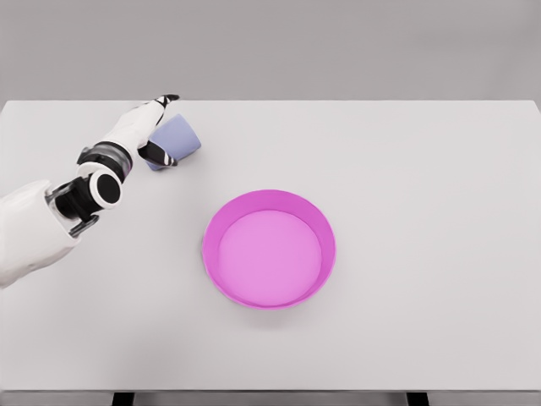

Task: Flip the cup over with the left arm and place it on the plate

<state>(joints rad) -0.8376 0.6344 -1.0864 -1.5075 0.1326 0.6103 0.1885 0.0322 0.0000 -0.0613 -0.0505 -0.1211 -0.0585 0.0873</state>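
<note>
A pale blue cup [177,139] lies tilted at the far left of the white table [423,211]. My left hand [159,127] is open beside it, with fingers over its top and the thumb below its near side. The arm comes in from the lower left. A magenta plate [269,248] with a raised rim sits on the table in the middle, to the right of the cup and nearer to me. It holds nothing. The right arm does not show.
The table's far edge runs just behind the cup and hand. Bare white tabletop stretches to the right of the plate and along the front.
</note>
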